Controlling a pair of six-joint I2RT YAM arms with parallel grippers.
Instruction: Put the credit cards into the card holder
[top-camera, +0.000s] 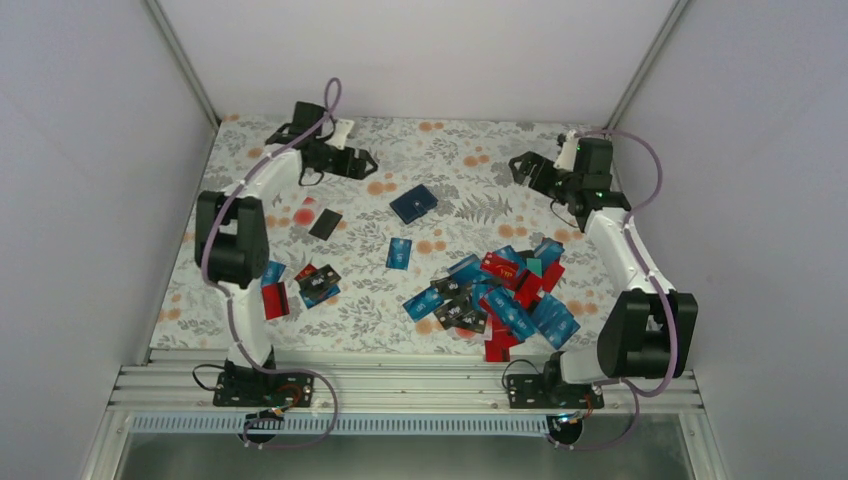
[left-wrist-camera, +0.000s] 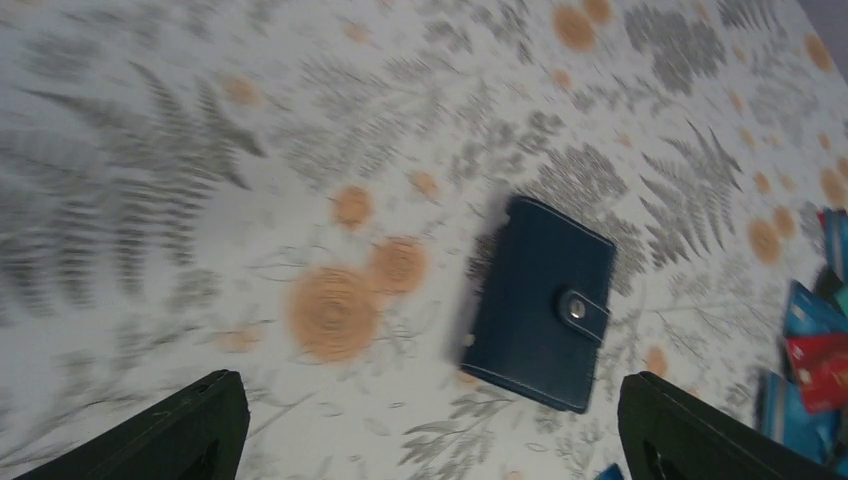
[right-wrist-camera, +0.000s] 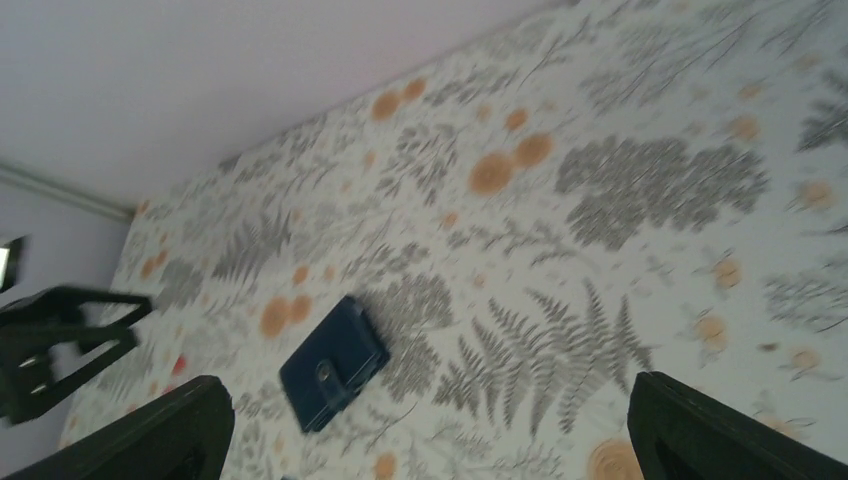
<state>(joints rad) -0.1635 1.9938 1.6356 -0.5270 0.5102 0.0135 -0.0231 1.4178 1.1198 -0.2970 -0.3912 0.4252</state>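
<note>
Nearest the lens, the grey aluminium rail (top-camera: 400, 385) carries both arm bases; beyond it lies the fern-and-orange-flower printed tablecloth (top-camera: 450, 150).

Well behind the left gripper (top-camera: 366, 161), a small cluster of thin red, blue and black plastic credit cards (top-camera: 315, 283) sits close to that arm's elbow. A lone black card (top-camera: 325, 223) lies nearer the fingers. This gripper is spread wide with nothing between its black fingers. The dark navy folding card holder (top-camera: 413, 203) lies just ahead of it and slightly to its right, flat on the cloth, its snap strap fastened.

That fastened strap is the first worry – no card goes in until it is popped, and a one-sided pull could simply drag the holder across the cloth.

Between the holder and the rail, a single bright blue card (top-camera: 399, 253) lies alone, then further right the big overlapping heap of blue, red, black and teal cards (top-camera: 505, 290), below and behind the right gripper (top-camera: 522, 168). That one is also spread wide and empty, facing the holder. Flat, overlapped cards invite a missed pinch or two lifted at once – and both arms aimed at one small holder could clash.
</note>
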